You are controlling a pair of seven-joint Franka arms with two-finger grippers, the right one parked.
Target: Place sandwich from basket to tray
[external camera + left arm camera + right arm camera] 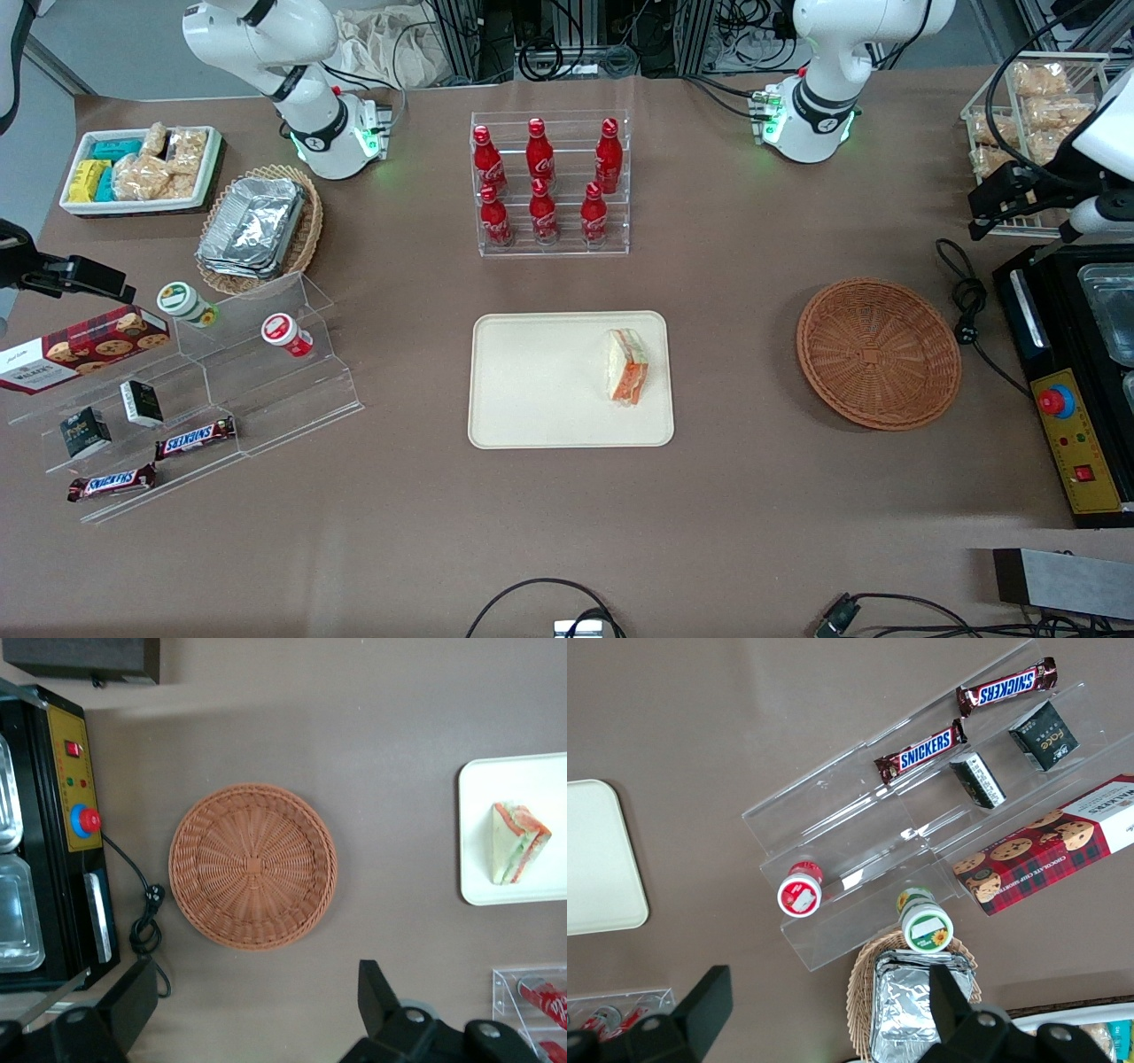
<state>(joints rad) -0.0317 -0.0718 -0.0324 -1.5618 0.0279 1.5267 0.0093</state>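
The sandwich (626,366) lies on the beige tray (540,390), at the tray's end nearest the basket; it also shows in the left wrist view (518,843) on the tray (496,788). The round brown wicker basket (877,353) is empty and stands beside the tray toward the working arm's end; the left wrist view shows its bare woven bottom (252,866). My left gripper (997,211) is raised above the table at the working arm's end, farther from the front camera than the basket. Its fingers (376,992) are wide apart with nothing between them; the gripper (257,1001) is open.
A black machine (1076,390) with a red button and its cable (966,306) stands beside the basket. A wire rack of bagged snacks (1032,115) is near the gripper. A rack of cola bottles (549,182) stands farther back than the tray. Acrylic shelves (204,399) are toward the parked arm's end.
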